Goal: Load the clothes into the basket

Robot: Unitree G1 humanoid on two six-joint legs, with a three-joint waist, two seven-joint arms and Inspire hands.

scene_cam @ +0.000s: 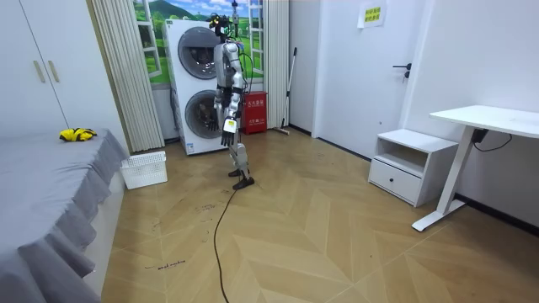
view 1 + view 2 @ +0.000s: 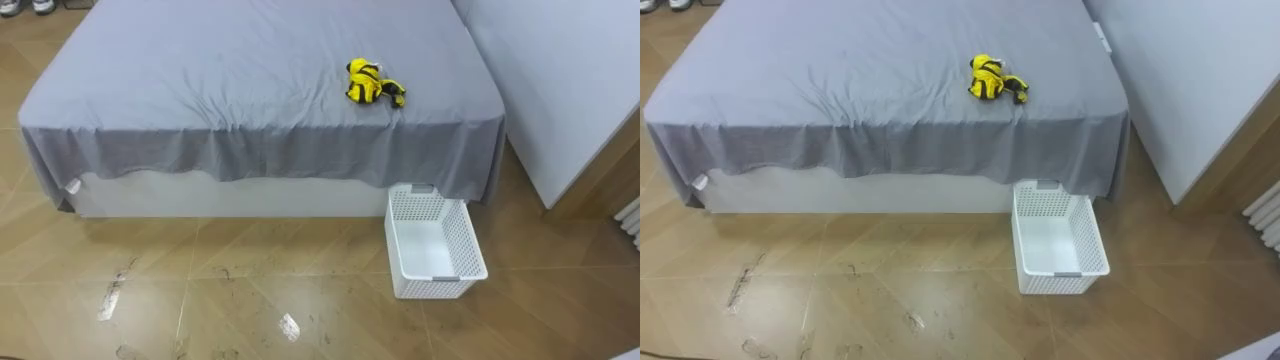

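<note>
Clothes (image 2: 374, 85), a crumpled yellow and black bundle, are lying on the grey sheet of the bed (image 2: 200, 80), close to the bed's near edge and well apart from me. The white basket (image 2: 435, 245) is sitting on the wooden floor (image 2: 250, 300) just beside the bed, below the corner nearest the bundle. I am standing well away from the bed, in front of the stacked washing machines (image 1: 198, 84), my left hand (image 1: 229, 126) hanging low, and its fingers are apart.
</note>
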